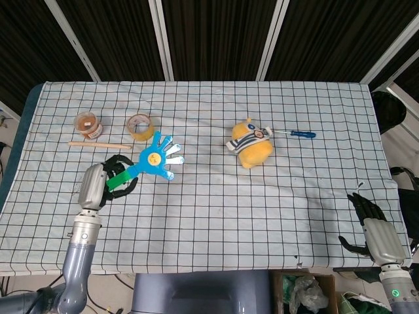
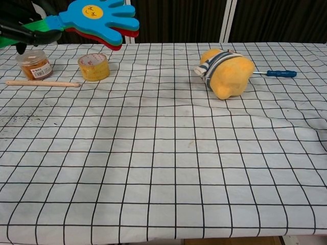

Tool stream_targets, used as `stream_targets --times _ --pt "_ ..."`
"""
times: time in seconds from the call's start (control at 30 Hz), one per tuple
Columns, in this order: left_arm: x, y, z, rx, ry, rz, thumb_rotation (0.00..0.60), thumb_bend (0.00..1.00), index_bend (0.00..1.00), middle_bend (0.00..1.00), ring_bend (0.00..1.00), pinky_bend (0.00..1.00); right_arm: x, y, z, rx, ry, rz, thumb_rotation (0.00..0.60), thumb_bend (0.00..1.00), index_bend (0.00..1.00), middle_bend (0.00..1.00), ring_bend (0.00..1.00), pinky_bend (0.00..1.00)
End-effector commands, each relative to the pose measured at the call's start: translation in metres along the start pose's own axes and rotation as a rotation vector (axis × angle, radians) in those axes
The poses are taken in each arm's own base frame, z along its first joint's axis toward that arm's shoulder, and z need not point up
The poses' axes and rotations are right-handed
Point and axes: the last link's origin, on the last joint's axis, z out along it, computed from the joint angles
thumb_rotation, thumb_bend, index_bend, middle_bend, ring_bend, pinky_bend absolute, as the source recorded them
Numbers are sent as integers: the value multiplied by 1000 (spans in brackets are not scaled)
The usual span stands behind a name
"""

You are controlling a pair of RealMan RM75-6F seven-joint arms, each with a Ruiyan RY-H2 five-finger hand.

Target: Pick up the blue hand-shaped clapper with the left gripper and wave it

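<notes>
The blue hand-shaped clapper (image 1: 157,157) has a yellow disc in its palm and a green handle. My left hand (image 1: 98,184) grips that green handle at the table's left side and holds the clapper in the air. In the chest view the clapper (image 2: 99,16) hangs at the top left above the cloth, red layers showing under the blue one, and the dark fingers of my left hand (image 2: 23,33) wrap the handle at the frame's edge. My right hand (image 1: 374,229) hovers over the table's near right corner, fingers spread, holding nothing.
On the checked cloth lie a small jar (image 1: 87,124), a roll of tape (image 1: 140,127) and a wooden stick (image 1: 99,145) at the back left. A yellow plush toy (image 1: 250,146) and a blue-handled screwdriver (image 1: 294,134) sit right of centre.
</notes>
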Motion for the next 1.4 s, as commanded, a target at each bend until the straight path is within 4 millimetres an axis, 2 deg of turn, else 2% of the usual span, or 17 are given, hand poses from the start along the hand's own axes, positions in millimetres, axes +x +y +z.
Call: stream_targets --times 0.03,0.3,0.4,0.7,0.9,1.03,1.2,1.4 --pt "1 25 -5 -121 -26 -87 600 509 740 770 608 715 0 0 0 0 0 0 600 224 47 0 0 56" --pt "8 60 -26 -437 -14 -246 600 509 739 771 608 716 0 0 0 1 1 -1 600 224 47 0 0 56" --pt "11 60 -32 -550 16 -234 600 509 740 771 609 716 0 0 0 1 1 -1 600 224 47 0 0 56" --pt "6 20 -12 -356 1 -128 600 510 739 771 608 716 0 0 0 0 -1 1 600 224 47 0 0 56" --pt "1 -11 0 -88 -48 7 600 508 739 771 608 716 1 0 0 2 0 -1 600 224 47 0 0 56" --pt "0 -19 2 23 -66 71 600 508 740 771 609 719 0 0 0 2 0 -1 600 224 47 0 0 56" --pt "-3 -10 -1 16 -69 54 600 508 740 771 608 719 0 0 0 4 -1 -4 600 225 47 0 0 56" --pt "-1 36 -15 -185 -78 -85 600 508 740 771 608 719 1 0 -1 4 2 -3 600 225 46 0 0 56"
